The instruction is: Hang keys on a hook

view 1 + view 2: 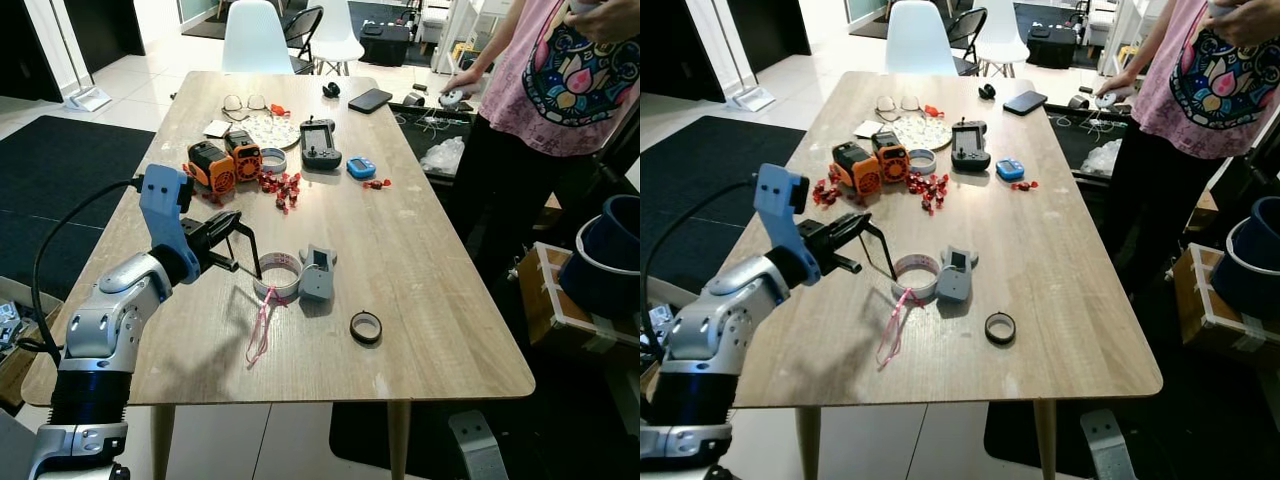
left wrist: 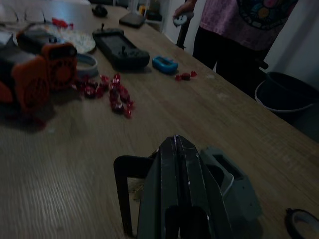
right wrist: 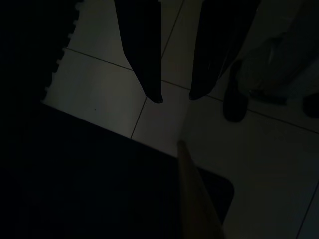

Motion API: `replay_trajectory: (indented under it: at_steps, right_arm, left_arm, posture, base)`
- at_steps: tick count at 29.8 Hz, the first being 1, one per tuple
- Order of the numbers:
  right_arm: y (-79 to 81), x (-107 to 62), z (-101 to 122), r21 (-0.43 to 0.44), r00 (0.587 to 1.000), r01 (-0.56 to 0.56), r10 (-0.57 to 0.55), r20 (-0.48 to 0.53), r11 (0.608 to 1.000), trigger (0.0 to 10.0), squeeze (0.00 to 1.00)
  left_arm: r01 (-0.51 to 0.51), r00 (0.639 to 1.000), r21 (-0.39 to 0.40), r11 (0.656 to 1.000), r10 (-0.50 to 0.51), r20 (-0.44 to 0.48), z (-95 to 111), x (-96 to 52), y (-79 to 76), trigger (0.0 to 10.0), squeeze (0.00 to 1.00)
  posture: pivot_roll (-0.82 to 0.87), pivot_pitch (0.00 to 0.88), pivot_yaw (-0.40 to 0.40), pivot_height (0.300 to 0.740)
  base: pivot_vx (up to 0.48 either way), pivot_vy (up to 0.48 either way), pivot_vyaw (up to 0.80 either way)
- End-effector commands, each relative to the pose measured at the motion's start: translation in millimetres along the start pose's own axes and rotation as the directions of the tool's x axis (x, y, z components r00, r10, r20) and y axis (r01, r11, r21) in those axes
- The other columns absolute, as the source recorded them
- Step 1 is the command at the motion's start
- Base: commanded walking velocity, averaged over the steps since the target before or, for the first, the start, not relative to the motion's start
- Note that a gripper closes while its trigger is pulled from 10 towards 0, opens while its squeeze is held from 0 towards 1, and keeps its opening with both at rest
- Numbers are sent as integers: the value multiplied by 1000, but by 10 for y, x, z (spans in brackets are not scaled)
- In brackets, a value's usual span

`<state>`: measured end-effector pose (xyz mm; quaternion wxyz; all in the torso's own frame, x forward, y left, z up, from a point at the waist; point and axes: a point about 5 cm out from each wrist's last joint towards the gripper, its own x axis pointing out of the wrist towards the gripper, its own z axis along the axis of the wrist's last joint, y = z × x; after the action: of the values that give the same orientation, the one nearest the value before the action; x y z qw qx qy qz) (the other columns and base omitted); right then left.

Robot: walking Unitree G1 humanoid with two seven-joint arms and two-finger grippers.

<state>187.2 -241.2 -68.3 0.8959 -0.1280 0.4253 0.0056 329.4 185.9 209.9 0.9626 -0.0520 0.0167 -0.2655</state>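
Near the middle of the head-camera frame, on the long pale wooden table (image 1: 420,260), lie the task's things: a grey plastic key-fob-like block (image 1: 317,273) resting against a white roll of tape (image 1: 279,274), with a thin pink cord (image 1: 262,325) trailing from the roll toward the lower edge of the frame. I cannot tell for certain that keys are attached, and no hook is recognisable on the table. The left gripper (image 1: 240,247), on the silver arm entering from the lower left, hovers just beside the white roll, its two long black fingers spread apart and pinching nothing; one fingertip points down close to the roll's left rim. From that gripper the grey block lies to the right and slightly farther into the picture, just beyond the roll, its long axis running roughly up the frame, while the cord's long axis runs down and left. The left arm is clearly the nearer one. The right gripper (image 3: 174,97) hangs idle over dark floor tiles, fingers apart and empty. A person in a pink printed shirt (image 1: 560,80) stands at the upper right.
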Motion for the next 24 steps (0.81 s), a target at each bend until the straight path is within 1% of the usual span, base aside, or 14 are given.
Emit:
replay_trajectory:
  at_steps: [1, 15, 16, 17, 19, 20, 21, 23, 24]
  right_arm:
    - [13, -7, -43, 18, 1000, 1, 0, -17, 1000, 10000, 0]
    - [20, -5, -38, 20, 1000, 0, 1, -17, 1000, 10000, 0]
    - [20, -5, -38, 20, 1000, 0, 1, -17, 1000, 10000, 0]
    - [19, -5, -38, 21, 1000, 0, 0, -17, 1000, 10000, 0]
    - [19, -5, -38, 21, 1000, 0, 0, -17, 1000, 10000, 0]
    - [20, -4, -36, 22, 1000, 0, 0, -17, 1000, 10000, 0]
    - [20, -4, -36, 22, 1000, 0, 0, -17, 1000, 10000, 0]
    - [26, -4, -37, 23, 1000, 0, 0, -17, 1000, 10000, 0]
    - [26, -4, -37, 23, 1000, 0, 0, -17, 1000, 10000, 0]
  left_arm:
    - [5, 1000, -16, 1000, -5, 9, 34, -9, -22, 0, 0]
    - [1, 1000, -32, 999, -1, -6, 74, -50, -16, 0, 0]
    - [20, 1000, -25, 999, -20, -1, 90, -66, -22, 0, 0]
    - [79, 997, -5, 997, -79, 17, 118, -108, -53, 0, 0]
    - [79, 997, -5, 997, -79, 17, 118, -108, -53, 0, 0]
    - [237, 969, 17, 971, -238, 59, 185, -240, -138, 0, 0]
    - [237, 969, 17, 971, -238, 59, 185, -240, -138, 0, 0]
    - [400, 914, 2, 917, -399, 71, 234, -426, -208, 0, 0]
    - [400, 914, 2, 917, -399, 71, 234, -426, -208, 0, 0]
  posture:
    - [55, 91, -60, 740]
    - [57, 92, -61, 740]
    - [58, 92, -61, 740]
    - [59, 91, -61, 740]
    - [59, 91, -61, 740]
    - [58, 90, -61, 740]
    - [58, 90, -61, 740]
    - [58, 91, -58, 740]
    - [58, 91, -58, 740]
  base:
    - [0, 0, 0]
    - [0, 0, 0]
    - [0, 0, 0]
    - [0, 0, 0]
    - [0, 0, 0]
    - [0, 0, 0]
    - [0, 0, 0]
    - [0, 0, 0]
    - [0, 0, 0]
